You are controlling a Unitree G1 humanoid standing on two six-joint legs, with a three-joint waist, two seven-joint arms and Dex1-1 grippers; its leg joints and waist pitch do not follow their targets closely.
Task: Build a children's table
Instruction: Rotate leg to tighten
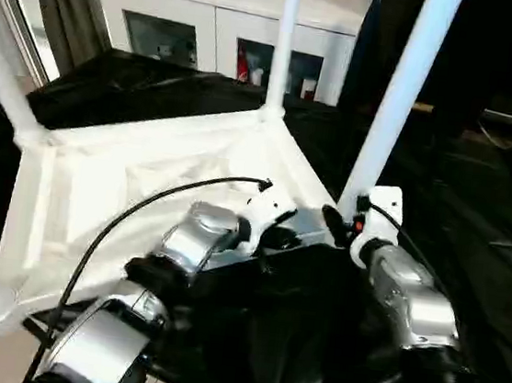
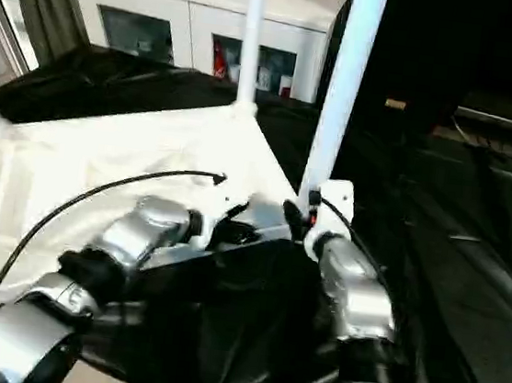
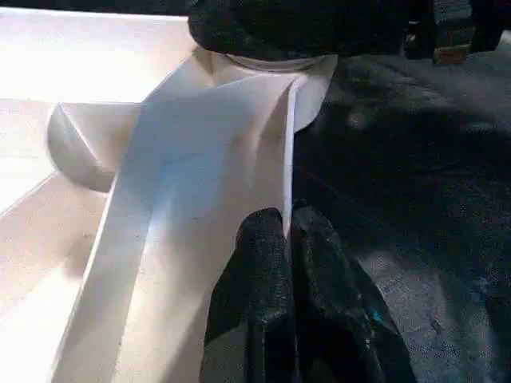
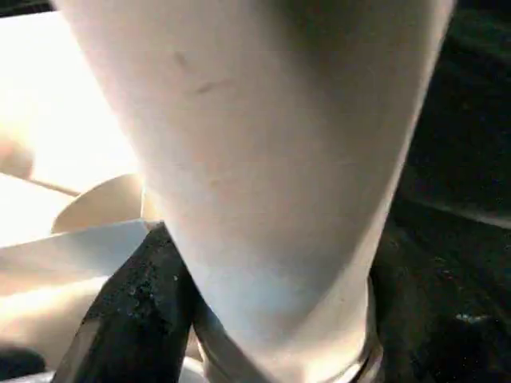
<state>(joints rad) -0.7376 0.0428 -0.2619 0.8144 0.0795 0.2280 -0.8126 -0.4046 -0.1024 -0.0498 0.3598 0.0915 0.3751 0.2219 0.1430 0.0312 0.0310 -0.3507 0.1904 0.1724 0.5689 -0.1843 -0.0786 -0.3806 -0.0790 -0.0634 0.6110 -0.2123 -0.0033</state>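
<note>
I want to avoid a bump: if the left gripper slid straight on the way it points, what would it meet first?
Probably the corner socket, where the right gripper holds the leg. The left gripper pinches the table top's rim, which runs straight there.
</note>
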